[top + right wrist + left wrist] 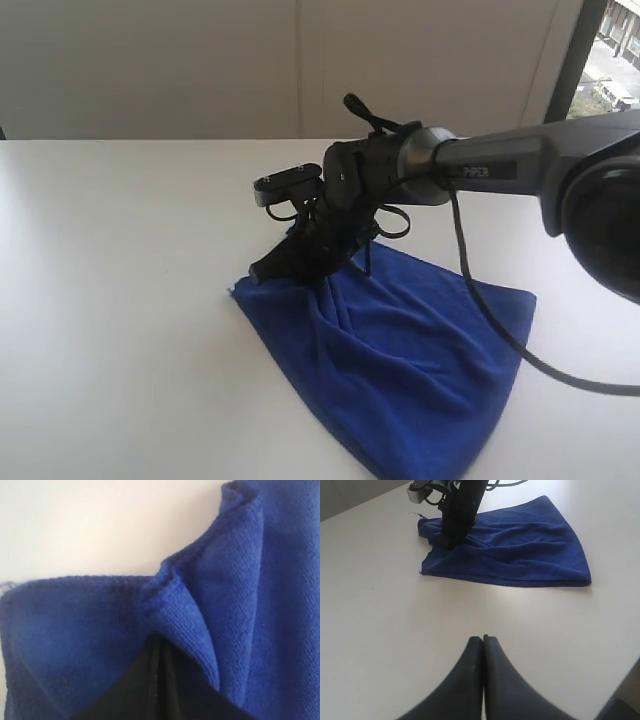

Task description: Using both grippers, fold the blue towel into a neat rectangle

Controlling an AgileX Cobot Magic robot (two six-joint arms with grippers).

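At the 10 o'clock edge of the blue towel [400,350], lying rumpled toward 5 o'clock on the table [120,300], the right gripper [300,262] pinches a bunched ridge while the left gripper [483,645] sits closed and empty well apart, so a one-sided pull may skew the cloth.

All views share the blue towel [400,350]: exterior from above, left wrist distant, right wrist close.

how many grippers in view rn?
2. Right gripper shut, pinching the blue towel's bunched edge; left gripper shut, above bare table, short of the towel.
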